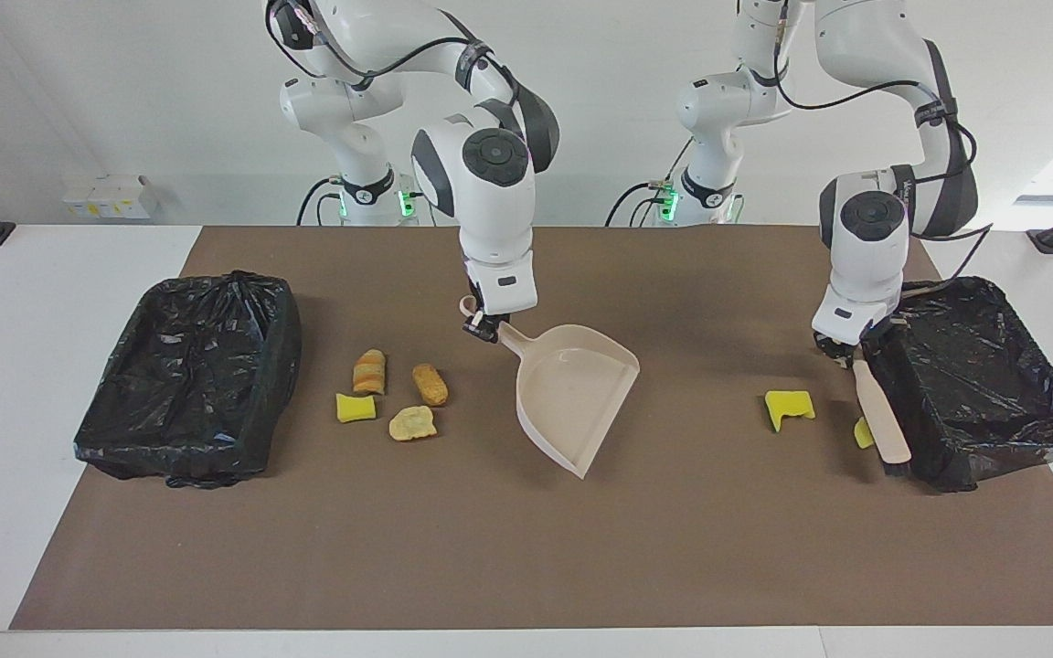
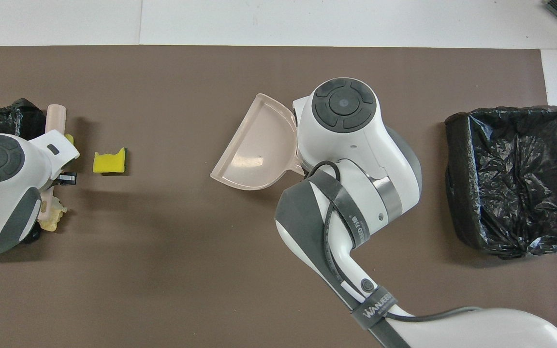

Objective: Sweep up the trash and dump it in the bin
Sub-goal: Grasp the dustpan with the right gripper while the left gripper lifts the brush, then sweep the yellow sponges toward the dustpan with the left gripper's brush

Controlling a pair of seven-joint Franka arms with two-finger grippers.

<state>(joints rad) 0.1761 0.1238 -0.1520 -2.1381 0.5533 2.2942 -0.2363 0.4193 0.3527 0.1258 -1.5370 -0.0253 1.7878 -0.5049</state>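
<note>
Right gripper (image 1: 481,327) is clamping the beige dustpan (image 1: 574,397), left gripper (image 1: 842,350) is pinching the brush (image 1: 881,422) by yellow sponge scraps (image 1: 789,407); tan bread chunks (image 1: 414,423) are sitting untouched

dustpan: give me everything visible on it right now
The dustpan is beige, looks like smooth plastic, with a flat scoop, raised side walls and a short handle. The right gripper is shut on that handle. It hangs tilted, its lip pointing down toward the brown mat, mid-table. The scoop is empty, and no scrap touches it.
</note>
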